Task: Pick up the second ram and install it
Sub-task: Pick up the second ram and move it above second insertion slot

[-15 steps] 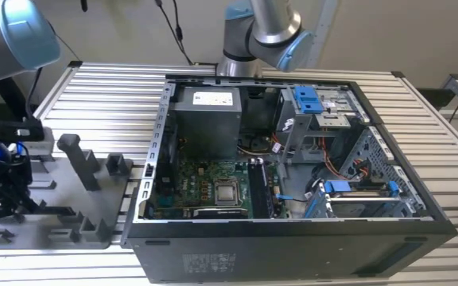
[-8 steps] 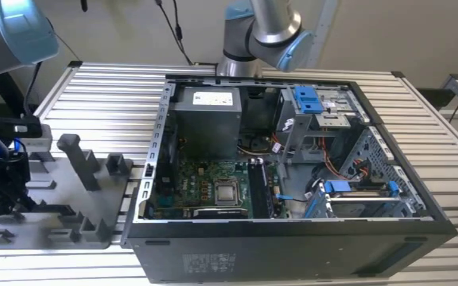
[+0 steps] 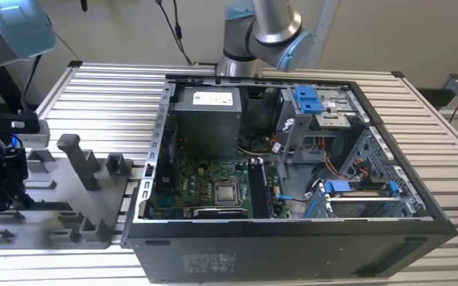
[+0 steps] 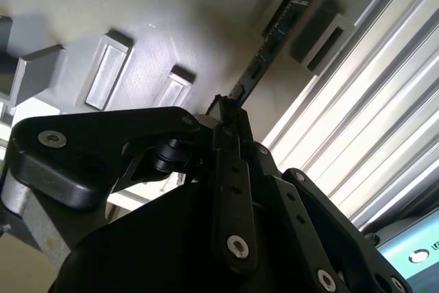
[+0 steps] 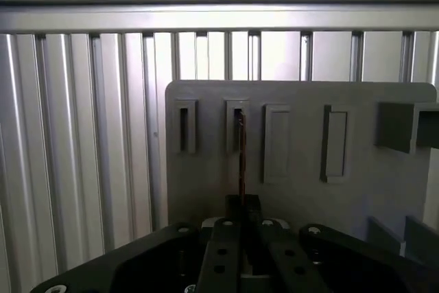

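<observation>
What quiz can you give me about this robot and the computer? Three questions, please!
1. True or false: the case lies open, showing its board.
2. What is between the jaws? A) ram B) spoon C) ball
3. Fill in: the ram's far end sits at a slot in the grey ____.
Key: 1 true; 2 A; 3 holder.
</observation>
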{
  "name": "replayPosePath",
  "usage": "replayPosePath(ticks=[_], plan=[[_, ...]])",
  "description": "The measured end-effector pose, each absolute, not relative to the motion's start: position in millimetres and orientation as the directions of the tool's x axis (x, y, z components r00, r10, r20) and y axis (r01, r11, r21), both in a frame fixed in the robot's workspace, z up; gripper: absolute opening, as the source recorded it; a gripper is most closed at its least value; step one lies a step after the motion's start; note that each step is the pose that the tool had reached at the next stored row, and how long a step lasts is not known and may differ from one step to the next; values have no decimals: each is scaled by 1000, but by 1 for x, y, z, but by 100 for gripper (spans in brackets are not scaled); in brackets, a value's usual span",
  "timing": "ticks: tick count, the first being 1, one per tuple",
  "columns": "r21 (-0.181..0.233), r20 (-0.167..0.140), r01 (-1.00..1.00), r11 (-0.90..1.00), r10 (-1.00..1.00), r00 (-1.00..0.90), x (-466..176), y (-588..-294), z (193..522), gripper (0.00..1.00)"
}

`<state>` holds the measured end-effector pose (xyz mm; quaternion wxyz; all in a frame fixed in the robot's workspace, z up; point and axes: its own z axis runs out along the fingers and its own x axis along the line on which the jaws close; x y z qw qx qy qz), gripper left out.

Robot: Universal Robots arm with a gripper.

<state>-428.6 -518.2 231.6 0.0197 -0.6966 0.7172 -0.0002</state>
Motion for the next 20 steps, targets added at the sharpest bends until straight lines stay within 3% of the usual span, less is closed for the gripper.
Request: replayPosePath(ticks=[20], plan=[[-28, -28, -999, 30, -999, -29, -429, -518, 253, 14]])
